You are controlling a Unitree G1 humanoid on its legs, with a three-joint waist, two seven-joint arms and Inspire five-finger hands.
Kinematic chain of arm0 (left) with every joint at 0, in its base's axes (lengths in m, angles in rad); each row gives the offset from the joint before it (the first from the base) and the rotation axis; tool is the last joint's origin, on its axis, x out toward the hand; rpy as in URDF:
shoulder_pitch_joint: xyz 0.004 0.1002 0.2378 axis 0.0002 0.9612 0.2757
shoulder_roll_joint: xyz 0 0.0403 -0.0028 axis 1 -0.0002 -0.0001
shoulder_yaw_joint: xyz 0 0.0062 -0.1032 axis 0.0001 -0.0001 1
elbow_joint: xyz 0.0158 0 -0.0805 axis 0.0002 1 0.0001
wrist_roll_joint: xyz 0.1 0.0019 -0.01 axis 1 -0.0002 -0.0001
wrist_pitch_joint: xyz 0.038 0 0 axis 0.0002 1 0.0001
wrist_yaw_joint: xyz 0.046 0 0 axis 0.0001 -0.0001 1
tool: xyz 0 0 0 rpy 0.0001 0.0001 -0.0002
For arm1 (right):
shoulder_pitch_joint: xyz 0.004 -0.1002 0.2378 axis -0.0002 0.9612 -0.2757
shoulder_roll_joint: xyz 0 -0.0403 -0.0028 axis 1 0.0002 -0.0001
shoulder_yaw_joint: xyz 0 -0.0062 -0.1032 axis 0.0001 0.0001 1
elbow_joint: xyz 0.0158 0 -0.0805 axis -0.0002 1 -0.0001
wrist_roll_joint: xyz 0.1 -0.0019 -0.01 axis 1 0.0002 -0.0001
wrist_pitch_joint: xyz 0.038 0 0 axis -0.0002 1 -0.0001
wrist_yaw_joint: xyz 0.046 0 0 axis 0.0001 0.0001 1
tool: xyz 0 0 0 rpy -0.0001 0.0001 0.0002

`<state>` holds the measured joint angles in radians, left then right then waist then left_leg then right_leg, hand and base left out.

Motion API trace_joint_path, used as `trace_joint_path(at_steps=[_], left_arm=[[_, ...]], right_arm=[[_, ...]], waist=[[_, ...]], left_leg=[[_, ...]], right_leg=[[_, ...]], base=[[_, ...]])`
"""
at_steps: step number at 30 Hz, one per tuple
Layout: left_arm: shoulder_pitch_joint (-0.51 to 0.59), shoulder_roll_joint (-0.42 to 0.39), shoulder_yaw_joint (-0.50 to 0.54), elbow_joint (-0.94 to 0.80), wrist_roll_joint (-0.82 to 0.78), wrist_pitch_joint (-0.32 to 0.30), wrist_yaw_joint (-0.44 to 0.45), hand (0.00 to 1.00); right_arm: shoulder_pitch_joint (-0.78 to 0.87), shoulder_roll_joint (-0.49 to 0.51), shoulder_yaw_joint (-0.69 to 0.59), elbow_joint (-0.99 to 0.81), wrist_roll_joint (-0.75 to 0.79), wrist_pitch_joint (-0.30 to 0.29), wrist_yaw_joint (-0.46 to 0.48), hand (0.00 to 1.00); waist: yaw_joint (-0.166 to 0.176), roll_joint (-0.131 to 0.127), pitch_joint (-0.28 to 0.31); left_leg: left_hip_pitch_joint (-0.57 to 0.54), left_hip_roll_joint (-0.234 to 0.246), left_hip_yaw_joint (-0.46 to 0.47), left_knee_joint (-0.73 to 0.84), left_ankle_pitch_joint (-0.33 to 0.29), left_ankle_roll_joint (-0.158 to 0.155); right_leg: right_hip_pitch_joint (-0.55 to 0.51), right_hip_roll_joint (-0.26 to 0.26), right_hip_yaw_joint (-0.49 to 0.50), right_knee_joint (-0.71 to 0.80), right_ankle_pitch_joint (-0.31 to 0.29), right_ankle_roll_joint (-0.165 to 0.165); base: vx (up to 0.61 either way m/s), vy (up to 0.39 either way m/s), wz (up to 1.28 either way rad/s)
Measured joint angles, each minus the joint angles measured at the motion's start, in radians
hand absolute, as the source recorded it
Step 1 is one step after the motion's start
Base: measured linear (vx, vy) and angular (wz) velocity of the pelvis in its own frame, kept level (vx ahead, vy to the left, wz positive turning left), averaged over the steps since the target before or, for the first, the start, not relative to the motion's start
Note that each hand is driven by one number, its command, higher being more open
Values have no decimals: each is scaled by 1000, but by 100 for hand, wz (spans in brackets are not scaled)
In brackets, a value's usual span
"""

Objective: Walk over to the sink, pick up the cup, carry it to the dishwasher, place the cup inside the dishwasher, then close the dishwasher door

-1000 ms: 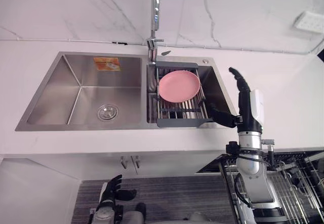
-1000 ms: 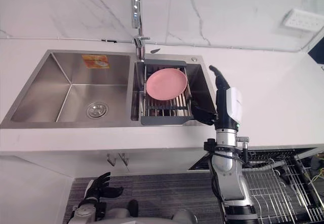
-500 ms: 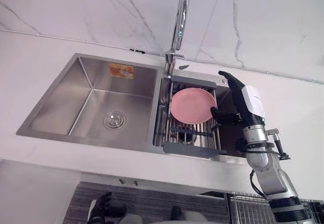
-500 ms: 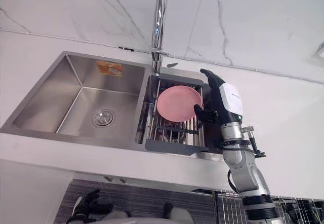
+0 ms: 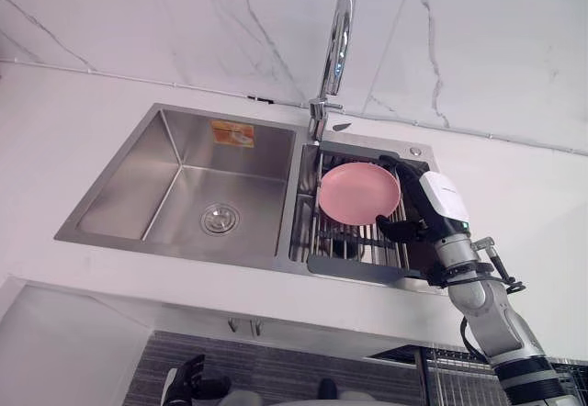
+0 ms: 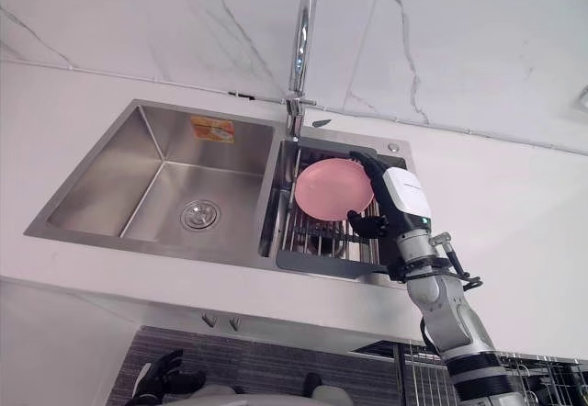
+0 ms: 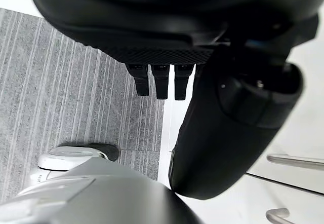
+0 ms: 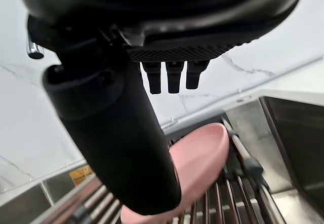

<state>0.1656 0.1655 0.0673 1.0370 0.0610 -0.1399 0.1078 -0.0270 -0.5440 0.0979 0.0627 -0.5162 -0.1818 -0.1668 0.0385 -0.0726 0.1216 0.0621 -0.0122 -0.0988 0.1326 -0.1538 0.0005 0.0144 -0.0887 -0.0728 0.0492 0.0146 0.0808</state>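
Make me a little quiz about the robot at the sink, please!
1. Pick one: what colour is the plate standing in the rack? A pink, B blue, C green.
2. True or false: the right hand is curled into a tight fist.
3. Fill the gap: the round drain is in the ___ half of the sink.

Key: 1 A. 2 False: its fingers are straight, next to the plate. 3 left.
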Motion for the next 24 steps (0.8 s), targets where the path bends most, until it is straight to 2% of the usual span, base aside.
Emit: trace_joint_path(at_steps=[12, 17, 24], left_arm=[[1, 1, -4, -1, 13, -11, 0, 90], [1, 2, -6, -2, 17, -11, 0, 90], [1, 3, -8, -4, 17, -12, 1, 90]], right_arm=[[-10, -52, 49, 93, -105, 4, 12, 90], [-64, -88, 86, 132, -161, 19, 10, 90], [-132, -88, 106, 204, -220, 33, -4, 90]], waist=[[3, -1, -3], [1, -2, -3], [3, -3, -4]], left_leg=[[-13, -6, -2, -25, 23, 0], [-16, -7, -8, -25, 24, 0], [-19, -7, -27, -50, 48, -4]], right_leg=[[-14, 0, -5, -21, 6, -1], [-15, -1, -9, -24, 7, -1], [-17, -2, -24, -35, 20, -6]], base=[[-1, -2, 0], [-9, -5, 2], [-41, -24, 8]])
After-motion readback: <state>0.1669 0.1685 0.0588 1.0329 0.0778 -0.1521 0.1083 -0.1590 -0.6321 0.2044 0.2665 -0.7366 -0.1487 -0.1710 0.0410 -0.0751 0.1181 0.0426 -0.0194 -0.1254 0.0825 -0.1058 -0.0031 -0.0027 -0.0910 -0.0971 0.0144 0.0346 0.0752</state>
